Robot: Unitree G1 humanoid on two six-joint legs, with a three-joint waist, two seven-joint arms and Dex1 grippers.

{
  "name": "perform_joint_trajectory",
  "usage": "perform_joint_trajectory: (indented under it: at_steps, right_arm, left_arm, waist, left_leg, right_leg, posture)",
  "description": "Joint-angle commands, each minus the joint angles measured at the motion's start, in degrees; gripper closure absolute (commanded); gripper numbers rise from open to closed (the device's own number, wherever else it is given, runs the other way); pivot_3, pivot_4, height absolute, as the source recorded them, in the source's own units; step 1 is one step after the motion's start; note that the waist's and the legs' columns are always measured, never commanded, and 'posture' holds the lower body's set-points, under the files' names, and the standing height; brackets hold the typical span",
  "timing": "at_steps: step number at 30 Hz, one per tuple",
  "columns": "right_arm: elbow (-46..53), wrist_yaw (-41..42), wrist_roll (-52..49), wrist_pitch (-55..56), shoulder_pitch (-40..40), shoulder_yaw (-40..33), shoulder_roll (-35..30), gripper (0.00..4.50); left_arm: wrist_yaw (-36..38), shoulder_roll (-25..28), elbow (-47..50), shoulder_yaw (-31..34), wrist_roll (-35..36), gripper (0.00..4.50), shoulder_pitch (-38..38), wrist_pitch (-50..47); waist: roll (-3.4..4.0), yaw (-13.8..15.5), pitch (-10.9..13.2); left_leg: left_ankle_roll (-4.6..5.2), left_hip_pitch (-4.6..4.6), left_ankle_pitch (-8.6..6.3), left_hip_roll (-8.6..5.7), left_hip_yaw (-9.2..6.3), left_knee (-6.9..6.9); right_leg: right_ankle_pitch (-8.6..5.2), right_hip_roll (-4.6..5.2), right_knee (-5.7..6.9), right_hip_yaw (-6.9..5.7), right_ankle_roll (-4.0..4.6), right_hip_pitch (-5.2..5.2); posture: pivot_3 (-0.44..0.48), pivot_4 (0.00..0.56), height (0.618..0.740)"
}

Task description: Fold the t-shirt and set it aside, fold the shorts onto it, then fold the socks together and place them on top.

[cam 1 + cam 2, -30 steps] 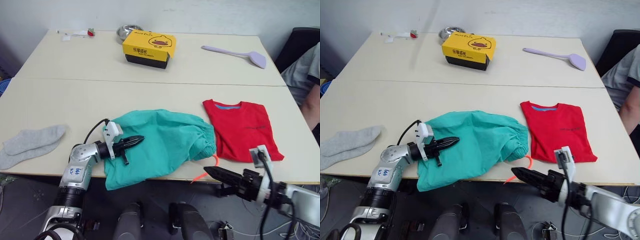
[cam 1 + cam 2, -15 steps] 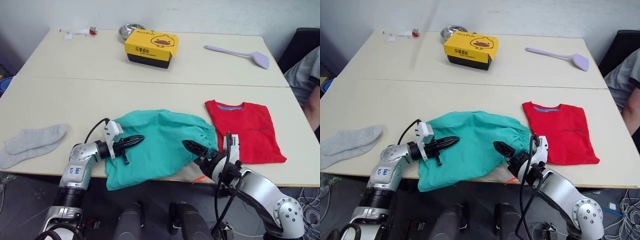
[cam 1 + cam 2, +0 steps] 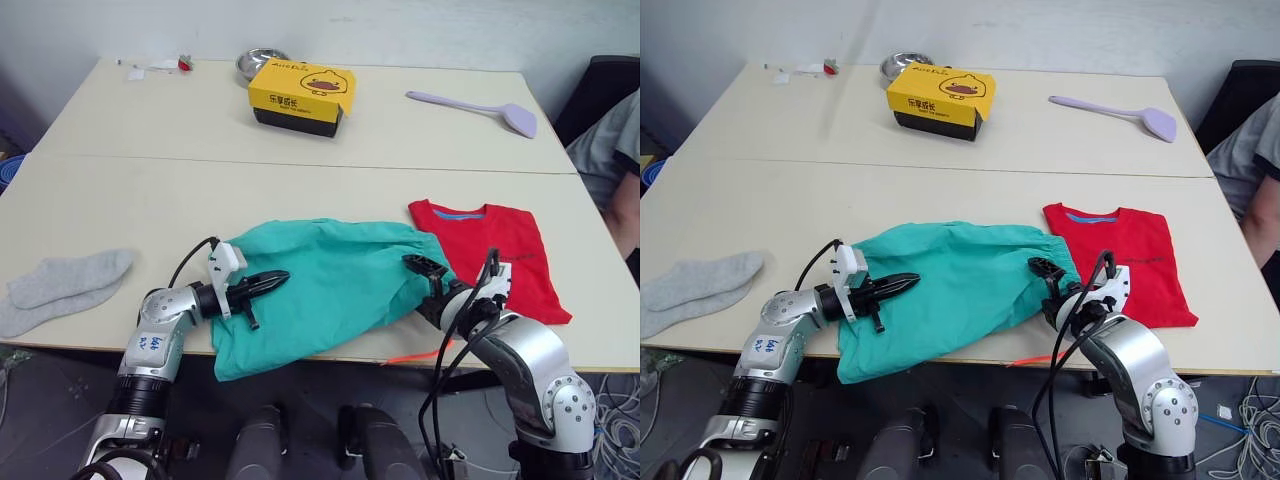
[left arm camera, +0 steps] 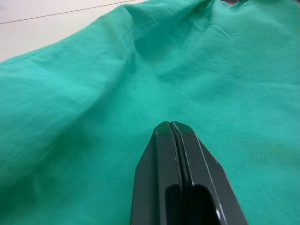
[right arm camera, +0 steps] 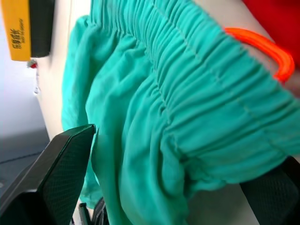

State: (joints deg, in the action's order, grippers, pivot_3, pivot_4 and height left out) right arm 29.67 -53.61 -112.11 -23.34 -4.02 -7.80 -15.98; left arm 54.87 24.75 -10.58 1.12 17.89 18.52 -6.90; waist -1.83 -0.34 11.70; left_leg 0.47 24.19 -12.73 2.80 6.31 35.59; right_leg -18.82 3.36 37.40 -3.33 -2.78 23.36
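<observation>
the shorts (image 3: 320,285), teal-green woven cloth, lie crumpled at the near edge of the table (image 3: 300,190), their gathered elastic waistband turned toward the t-shirt (image 3: 495,260) and a neon-orange drawstring (image 3: 415,355) hanging over the table edge. the left gripper (image 3: 270,281) rests on the left part of the shorts, its two black fingers pressed together with no cloth between them. the right gripper (image 3: 425,268) is at the waistband; its fingers are spread, with the ribbed band lying between them. the t-shirt, bright red with a blue inner neckband, lies folded into a flat rectangle just beside the shorts on the right. the socks (image 3: 60,290), soft light grey, lie flat at the left edge, well apart from the shorts. farther back: a yellow carton (image 3: 300,97) with a cartoon duck and writing too small to read, a steel bowl (image 3: 258,62), and a lilac spatula (image 3: 475,107).
</observation>
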Motion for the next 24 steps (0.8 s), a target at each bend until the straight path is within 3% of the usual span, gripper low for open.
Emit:
perform_joint_trajectory:
  at_steps: [1, 8, 12, 19, 22, 24]
  right_arm:
    - [-0.4, 3.4, 1.3, 1.5, -1.7, -1.2, 1.1, 0.04]
    - [-1.9, 9.5, 1.7, 0.5, -4.5, -1.1, 1.1, 0.04]
    - [-3.1, 10.2, -0.4, -3.6, -4.2, -0.1, -2.0, 1.23]
    - [-4.1, 9.0, -0.1, -4.2, -4.5, 1.6, -0.8, 3.63]
    - [-4.3, 13.3, 4.5, -3.6, -6.3, 0.0, -1.5, 4.40]
    - [-3.8, 21.4, 13.0, -5.2, -8.4, -0.5, -5.8, 4.45]
  left_arm:
    - [0.2, -0.4, 0.2, -0.1, 0.4, 4.50, 0.0, 0.9]
    - [0.2, -0.5, -1.4, 0.1, 0.3, 4.50, 1.1, 1.8]
    - [0.2, -0.4, -2.0, 0.2, 0.4, 4.50, 1.5, 2.3]
    - [0.1, -0.6, -2.5, 0.3, 0.5, 4.50, 1.8, 3.0]
    - [0.0, -0.6, -2.8, 0.4, 0.5, 4.50, 2.1, 3.2]
    - [-0.4, -0.6, -3.4, 0.7, 0.5, 4.50, 2.4, 3.4]
  waist:
    - [0.00, -0.1, 0.0]
    - [0.01, -0.5, 0.0]
    - [0.01, -0.6, 0.0]
    - [0.01, -1.2, 0.0]
    - [0.01, -1.2, 0.0]
    - [0.01, -1.2, 0.0]
  left_leg:
    - [0.00, 0.00, 0.00, 0.00, 0.00, 0.00]
    - [0.00, 0.00, 0.00, 0.01, 0.03, -0.01]
    - [0.01, 0.00, 0.00, 0.00, 0.04, -0.01]
    - [0.01, 0.00, 0.01, 0.00, 0.04, -0.01]
    - [0.00, 0.00, 0.01, 0.00, 0.05, -0.01]
    - [0.01, 0.00, 0.01, 0.00, 0.06, -0.01]
  right_leg:
    - [0.00, 0.00, 0.00, 0.00, 0.00, 0.00]
    - [0.00, 0.00, 0.03, 0.01, 0.00, 0.04]
    - [0.00, 0.02, 0.04, 0.01, 0.00, 0.04]
    - [-0.01, 0.02, 0.06, 0.01, 0.02, 0.04]
    - [-0.01, 0.02, 0.06, 0.01, 0.01, 0.05]
    - [-0.01, 0.02, 0.07, 0.01, 0.01, 0.06]
  posture:
    - [0.000, 0.150, 0.740]
    - [0.000, 0.150, 0.740]
    - [0.000, 0.150, 0.740]
    - [0.000, 0.150, 0.740]
    - [0.000, 0.150, 0.740]
    - [0.000, 0.150, 0.740]
